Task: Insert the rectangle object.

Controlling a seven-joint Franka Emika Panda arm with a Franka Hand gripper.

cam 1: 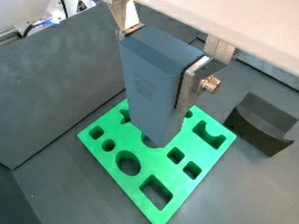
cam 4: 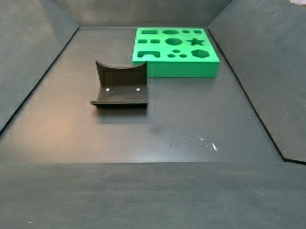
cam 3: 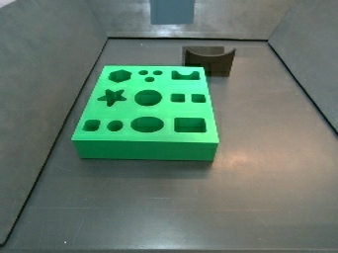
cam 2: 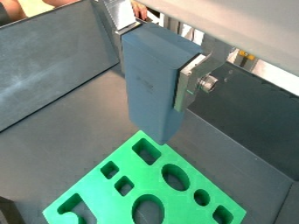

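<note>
The rectangle object is a plain grey-blue block, held upright between the silver fingers of my gripper. It also shows in a wrist view, with the gripper shut on its upper part. It hangs above the green board, its lower end over the board's middle. The board has several shaped holes, among them a rectangular one. In a side view only the block's lower end shows, high above the board. The gripper itself is out of both side views.
A dark brown block with a curved notch stands on the floor behind the board; it also shows in a side view and a wrist view. Grey walls ring the floor. The board lies near one wall.
</note>
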